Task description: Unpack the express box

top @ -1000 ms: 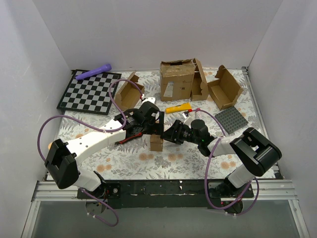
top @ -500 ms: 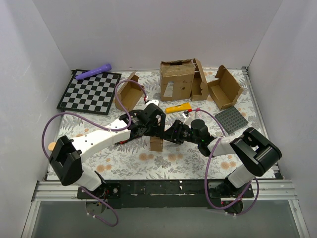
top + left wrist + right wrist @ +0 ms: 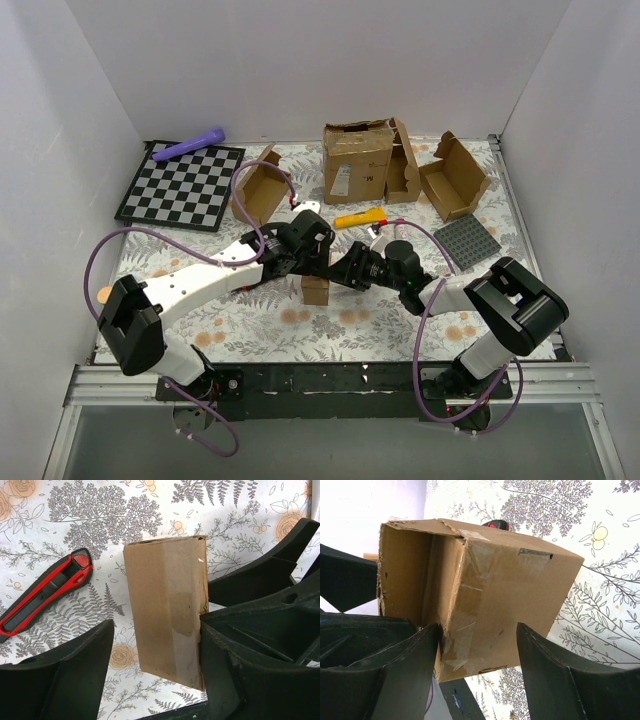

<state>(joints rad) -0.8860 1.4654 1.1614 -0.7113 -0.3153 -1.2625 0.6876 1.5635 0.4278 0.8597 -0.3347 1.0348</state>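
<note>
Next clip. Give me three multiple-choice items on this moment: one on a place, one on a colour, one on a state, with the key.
1. In the top view, where does the chessboard lie?
A. far right
B. near edge, centre
C. far left

2. What colour is the knife in the left wrist view?
A. red and black
B. green
C. blue and white

3. How does the left gripper stand?
A. shut, away from everything
B. open, one finger on each side of the small box
C. shut on the knife

Key: 1 C, as the chessboard sits by the left wall at the far side of the table. 2 A, as the handle is red with black parts. 3 B, as the small box stands between the fingers, with a gap at one of them.
</note>
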